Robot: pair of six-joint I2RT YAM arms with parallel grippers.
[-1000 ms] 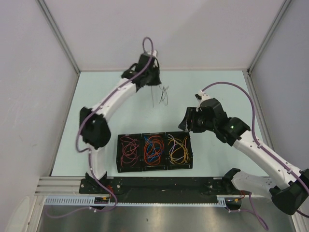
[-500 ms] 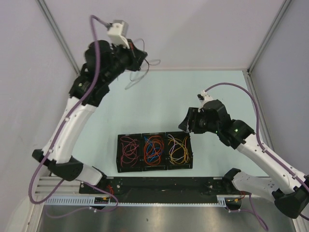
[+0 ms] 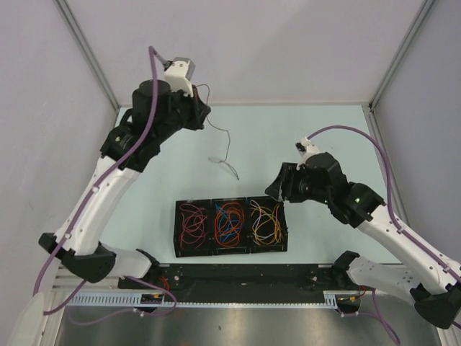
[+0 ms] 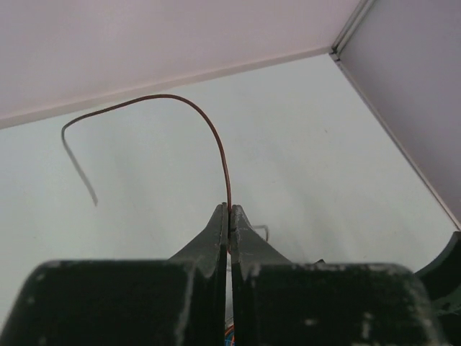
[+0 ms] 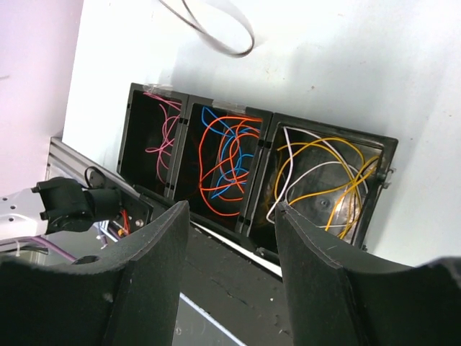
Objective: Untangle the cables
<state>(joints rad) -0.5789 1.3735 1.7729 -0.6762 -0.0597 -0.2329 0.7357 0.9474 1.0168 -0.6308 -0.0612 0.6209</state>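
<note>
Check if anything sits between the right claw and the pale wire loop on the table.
Nothing visible does. Only bare table lies between the open right claw and the pale wire loop. The three bins sit nearer the arm bases, off that line.

Single cable (image 3: 225, 163) behind bins (image 3: 177, 229) of cables (image 3: 229, 222)

The black three-compartment tray (image 3: 230, 252) took up the near middle of the table (image 3: 324, 130), the right gripper (image 3: 274, 189) hovering just beyond its far right corner. A brown wire (image 4: 227, 180) dangled from the left gripper (image 3: 205, 115) toward a pale loop (image 3: 229, 167) just beyond the tray; bare tabletop lay open along both sides
</note>
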